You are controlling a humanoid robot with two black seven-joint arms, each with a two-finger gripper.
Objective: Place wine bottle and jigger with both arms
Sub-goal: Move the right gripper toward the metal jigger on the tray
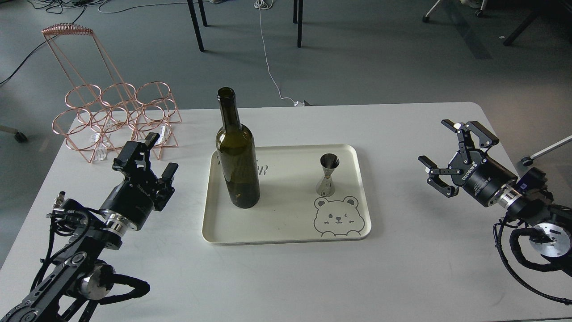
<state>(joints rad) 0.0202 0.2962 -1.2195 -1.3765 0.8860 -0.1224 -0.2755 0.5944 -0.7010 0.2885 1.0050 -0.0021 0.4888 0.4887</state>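
Observation:
The dark olive wine bottle (pixel 237 161) stands upright on the left part of a cream tray (pixel 286 223). The silver hourglass jigger (pixel 327 174) stands upright on the tray's right part, just above a printed bear face. My left gripper (pixel 154 154) hovers left of the tray, open and empty, about a hand's width from the bottle. My right gripper (pixel 440 150) hangs far right of the tray, open wide, holding nothing.
A copper wire bottle rack (pixel 114 118) stands at the table's back left corner, just behind my left gripper. The white table (pixel 402 259) ends close behind the tray. Chair legs and cables lie on the floor beyond.

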